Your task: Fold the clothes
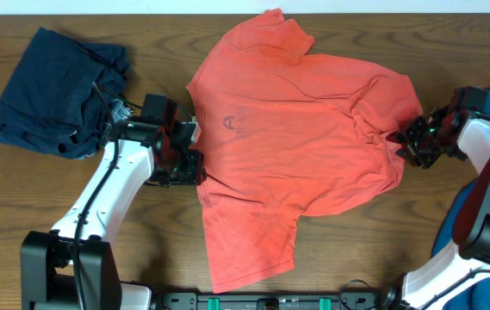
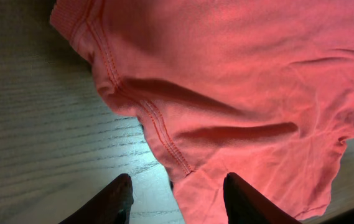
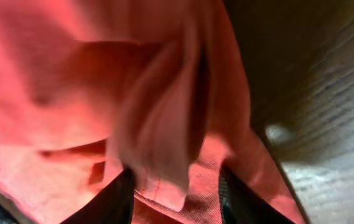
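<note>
Navy clothes [image 1: 59,90] beside my left gripper [image 2: 177,194]; it and my right gripper [image 3: 173,186] gape astride the red shirt [image 1: 288,129], laid lengthwise left-to-right.

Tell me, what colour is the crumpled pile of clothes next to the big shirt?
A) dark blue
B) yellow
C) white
A: the crumpled pile lying beside the coral shirt on the table is dark navy blue.

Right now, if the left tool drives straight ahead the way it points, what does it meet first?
The stitched shoulder of the red T-shirt: its edge lies inside the open left tool, with more shirt beyond. Height above the cloth is unclear.
</note>
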Tool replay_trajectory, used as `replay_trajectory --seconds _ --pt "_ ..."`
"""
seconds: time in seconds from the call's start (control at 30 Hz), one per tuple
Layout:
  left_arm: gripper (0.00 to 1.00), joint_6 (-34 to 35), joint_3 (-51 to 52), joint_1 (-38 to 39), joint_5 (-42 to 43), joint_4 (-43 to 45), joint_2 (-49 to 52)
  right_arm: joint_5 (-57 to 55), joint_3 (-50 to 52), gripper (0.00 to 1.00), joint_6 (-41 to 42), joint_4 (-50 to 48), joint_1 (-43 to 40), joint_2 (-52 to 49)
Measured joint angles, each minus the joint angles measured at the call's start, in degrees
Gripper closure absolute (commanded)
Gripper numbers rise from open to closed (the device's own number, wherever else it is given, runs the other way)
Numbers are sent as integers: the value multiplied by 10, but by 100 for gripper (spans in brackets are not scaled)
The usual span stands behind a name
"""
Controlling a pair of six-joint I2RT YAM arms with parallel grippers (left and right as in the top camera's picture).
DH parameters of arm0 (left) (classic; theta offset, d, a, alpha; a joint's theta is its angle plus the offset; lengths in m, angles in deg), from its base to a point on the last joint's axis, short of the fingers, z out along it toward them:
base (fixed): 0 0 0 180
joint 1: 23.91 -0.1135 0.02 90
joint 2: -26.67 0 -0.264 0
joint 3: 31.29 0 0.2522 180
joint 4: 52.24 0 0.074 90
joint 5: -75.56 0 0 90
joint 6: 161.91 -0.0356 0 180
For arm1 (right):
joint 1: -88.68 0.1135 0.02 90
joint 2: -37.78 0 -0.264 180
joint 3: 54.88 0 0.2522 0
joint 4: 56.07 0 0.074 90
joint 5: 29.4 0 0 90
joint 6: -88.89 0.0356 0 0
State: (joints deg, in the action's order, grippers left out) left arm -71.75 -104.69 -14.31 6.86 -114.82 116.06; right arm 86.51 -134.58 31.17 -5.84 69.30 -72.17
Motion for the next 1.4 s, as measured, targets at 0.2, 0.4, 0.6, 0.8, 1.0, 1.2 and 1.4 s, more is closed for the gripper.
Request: replay_trajectory --seconds 0.2,0.4,0.6,0.8,1.0,1.2,1.4 --pt "51 0 0 0 0 0 0 7 0 83 2 -28 1 -12" --pt "51 0 0 0 0 0 0 7 0 92 1 -40 1 -13" --pt "51 0 0 0 0 0 0 23 0 99 -13 -63 1 -12" --pt "51 0 0 0 0 0 0 29 0 99 -21 -57 -2 20" --pt "51 0 0 0 0 0 0 15 0 99 -42 -30 -14 128" --pt "50 0 0 0 0 9 0 -7 -3 99 -52 -12 -14 163" --pt "50 0 0 0 0 11 0 -16 -3 99 -58 -7 -14 163"
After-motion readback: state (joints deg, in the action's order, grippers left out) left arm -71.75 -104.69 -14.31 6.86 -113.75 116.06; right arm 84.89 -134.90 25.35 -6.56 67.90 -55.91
